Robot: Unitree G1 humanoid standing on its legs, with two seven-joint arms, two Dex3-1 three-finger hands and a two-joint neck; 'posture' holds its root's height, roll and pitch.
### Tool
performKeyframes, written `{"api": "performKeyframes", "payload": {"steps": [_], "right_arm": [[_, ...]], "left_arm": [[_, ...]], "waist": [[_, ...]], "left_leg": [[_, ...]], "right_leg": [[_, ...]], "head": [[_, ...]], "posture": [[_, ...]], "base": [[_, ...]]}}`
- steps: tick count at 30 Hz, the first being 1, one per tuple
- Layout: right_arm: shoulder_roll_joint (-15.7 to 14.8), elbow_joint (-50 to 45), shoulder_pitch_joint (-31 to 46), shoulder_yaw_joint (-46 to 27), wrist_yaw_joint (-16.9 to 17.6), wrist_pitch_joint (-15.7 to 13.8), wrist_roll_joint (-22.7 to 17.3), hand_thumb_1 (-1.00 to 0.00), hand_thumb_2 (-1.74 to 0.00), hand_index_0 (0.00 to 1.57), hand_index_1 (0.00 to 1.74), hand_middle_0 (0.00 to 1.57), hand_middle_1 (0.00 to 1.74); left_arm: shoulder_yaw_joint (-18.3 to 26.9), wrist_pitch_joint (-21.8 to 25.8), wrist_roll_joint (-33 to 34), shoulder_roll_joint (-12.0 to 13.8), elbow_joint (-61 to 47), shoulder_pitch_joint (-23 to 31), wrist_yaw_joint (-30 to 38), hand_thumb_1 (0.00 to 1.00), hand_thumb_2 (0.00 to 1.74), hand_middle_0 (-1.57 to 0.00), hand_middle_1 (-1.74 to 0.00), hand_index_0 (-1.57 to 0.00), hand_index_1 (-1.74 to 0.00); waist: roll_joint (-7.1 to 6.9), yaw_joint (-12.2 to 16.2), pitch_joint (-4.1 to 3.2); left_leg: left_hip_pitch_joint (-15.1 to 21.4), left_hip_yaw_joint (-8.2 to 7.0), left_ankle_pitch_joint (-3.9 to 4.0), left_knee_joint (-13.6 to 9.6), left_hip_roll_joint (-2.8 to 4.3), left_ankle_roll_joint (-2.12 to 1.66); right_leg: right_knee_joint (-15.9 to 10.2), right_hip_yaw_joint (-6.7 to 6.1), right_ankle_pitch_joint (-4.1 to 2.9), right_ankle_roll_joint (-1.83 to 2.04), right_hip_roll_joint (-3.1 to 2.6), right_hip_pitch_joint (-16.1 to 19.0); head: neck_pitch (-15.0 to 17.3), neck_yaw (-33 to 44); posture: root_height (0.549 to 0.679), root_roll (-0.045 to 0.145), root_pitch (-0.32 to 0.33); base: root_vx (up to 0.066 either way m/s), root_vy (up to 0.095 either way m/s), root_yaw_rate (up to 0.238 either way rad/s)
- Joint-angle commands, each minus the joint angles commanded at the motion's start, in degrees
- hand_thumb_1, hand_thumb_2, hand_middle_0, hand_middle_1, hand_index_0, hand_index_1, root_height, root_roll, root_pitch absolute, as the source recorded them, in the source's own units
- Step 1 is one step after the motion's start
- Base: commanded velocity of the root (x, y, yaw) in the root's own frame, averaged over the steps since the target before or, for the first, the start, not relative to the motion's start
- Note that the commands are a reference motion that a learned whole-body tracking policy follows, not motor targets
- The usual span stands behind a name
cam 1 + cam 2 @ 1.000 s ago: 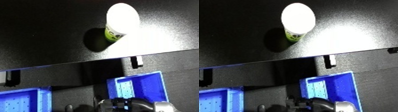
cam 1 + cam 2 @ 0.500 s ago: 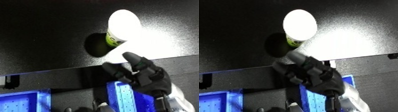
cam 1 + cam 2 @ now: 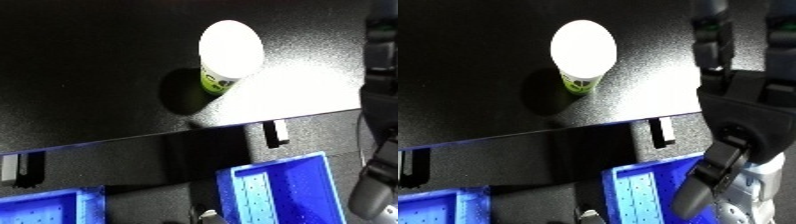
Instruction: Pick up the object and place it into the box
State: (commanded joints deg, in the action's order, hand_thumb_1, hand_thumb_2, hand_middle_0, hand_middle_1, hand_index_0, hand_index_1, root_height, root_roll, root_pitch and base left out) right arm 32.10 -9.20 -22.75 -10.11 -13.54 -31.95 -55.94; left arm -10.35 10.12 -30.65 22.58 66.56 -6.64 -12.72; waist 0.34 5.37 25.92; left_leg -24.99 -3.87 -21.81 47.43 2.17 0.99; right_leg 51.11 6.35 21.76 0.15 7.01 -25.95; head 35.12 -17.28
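Black, matte and faintly speckled, the tabletop (image 3: 98, 60) is filling the upper part of the frame, and a bright pool of light is falling on it right of centre. The cup (image 3: 583, 55), a white container with a green printed band around its lower part, is standing upright in the upper centre of the frame, a little way back from the front edge of the tabletop and casting a dark shadow to its lower left. It is standing apart from everything else, presumably set there so that a robot hand can be closing around it from the side.

The right robot hand (image 3: 718, 65) is reaching up along the right edge of the frame, well to the right of the cup and not touching it. Its dark fingers are appearing extended and holding nothing, which suits an approach before a grasp. The left robot hand is just showing at the bottom centre edge of both views.

Below the front edge of the tabletop, a blue bin (image 3: 284, 192) with a perforated floor is waiting at lower centre, open side up to receive the cup. A second blue bin (image 3: 44, 212) is sitting at the lower left corner. The rest of the room is lying in darkness, so nothing more can be told
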Motion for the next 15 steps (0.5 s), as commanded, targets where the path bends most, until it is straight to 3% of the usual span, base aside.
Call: {"api": "performKeyframes", "payload": {"steps": [3,8,11,15], "right_arm": [[2.4,1.1,-0.9,-0.4,8.0,-0.5,8.0,0.00,0.00,0.00,0.00,0.00,0.00],[6.1,3.4,-2.9,2.4,19.6,6.6,19.5,0.00,0.00,0.00,0.00,0.00,0.00],[7.8,6.2,-4.6,5.2,22.3,10.9,21.7,0.00,0.00,0.00,0.00,0.00,0.00],[8.9,9.4,-7.1,8.3,23.9,13.9,24.3,0.00,0.00,0.00,0.00,0.00,0.00]], "left_arm": [[0.2,-0.2,-1.0,-0.3,-0.8,0.2,0.5,0.00,0.00,0.00,0.00,0.00,0.00],[0.1,-0.6,-0.8,-0.8,-2.4,1.1,1.4,0.00,0.00,0.00,0.00,0.00,0.00],[-0.3,-0.7,-0.8,-0.7,-2.4,1.5,1.9,0.00,0.00,0.00,0.00,0.00,0.00],[-0.8,-0.6,-0.5,-0.6,-1.9,1.3,2.3,0.00,0.00,0.00,0.00,0.00,0.00]], "waist": [[0.14,-0.1,0.11],[0.34,-0.9,0.48],[0.47,-1.4,0.81],[0.70,-2.1,1.06]], "left_leg": [[0.4,-0.07,-0.03,-0.1,-0.09,0.09],[0.4,0.18,0.39,-0.3,-0.36,0.25],[0.2,0.49,0.80,-0.6,-0.57,0.28],[0.3,0.93,1.18,-1.1,-0.94,0.26]], "right_leg": [[-0.2,-0.16,0.06,-0.20,-0.13,0.3],[-0.4,-0.24,-0.07,-0.58,-0.32,0.3],[-0.5,-0.21,-0.12,-0.81,-0.36,0.2],[-0.5,-0.14,0.01,-1.04,-0.41,0.2]], "head": [[-1.2,-1.1],[-3.2,-3.2],[-3.9,-3.8],[-6.2,-5.1]], "posture": [[0.624,0.053,-0.027],[0.624,0.053,-0.028],[0.624,0.053,-0.028],[0.624,0.053,-0.028]], "base": [[0.022,0.009,-0.001],[-0.001,-0.006,0.019],[-0.025,-0.008,0.027],[-0.017,-0.001,0.046]]}}
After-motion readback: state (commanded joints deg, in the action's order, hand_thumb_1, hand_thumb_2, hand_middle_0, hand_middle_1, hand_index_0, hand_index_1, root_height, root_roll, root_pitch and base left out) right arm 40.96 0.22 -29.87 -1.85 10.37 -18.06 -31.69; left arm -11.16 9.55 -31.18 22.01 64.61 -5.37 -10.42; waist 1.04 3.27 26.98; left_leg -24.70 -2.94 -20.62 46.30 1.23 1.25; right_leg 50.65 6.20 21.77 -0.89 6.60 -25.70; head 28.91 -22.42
